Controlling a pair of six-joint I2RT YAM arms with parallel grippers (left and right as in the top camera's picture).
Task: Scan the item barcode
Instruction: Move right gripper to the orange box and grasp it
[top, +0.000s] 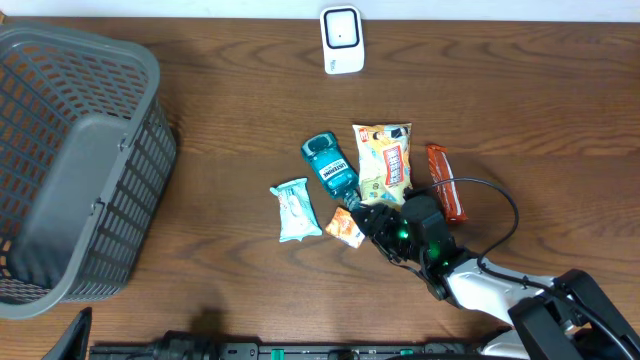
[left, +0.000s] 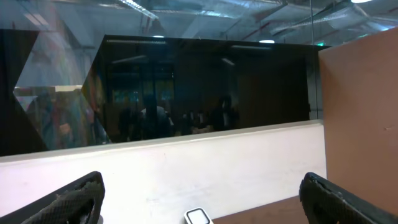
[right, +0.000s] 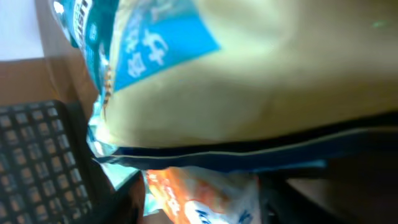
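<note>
A small orange snack packet (top: 345, 230) lies in the middle of the wooden table, among other items. My right gripper (top: 366, 222) is down at its right edge. The right wrist view shows the orange packet (right: 205, 193) at the lower edge, between my two dark fingers. The white barcode scanner (top: 342, 40) stands at the far edge of the table. Its top (left: 198, 218) also shows in the left wrist view. My left gripper (left: 202, 202) is raised and faces the back wall, open wide with nothing between its fingers.
Next to the packet lie a teal mouthwash bottle (top: 330, 165), a yellow snack bag (top: 385, 160), a red-brown bar (top: 445, 180) and a teal wipes pack (top: 295, 210). A grey plastic basket (top: 70, 160) fills the left side. A black cable (top: 490, 200) loops behind my right arm.
</note>
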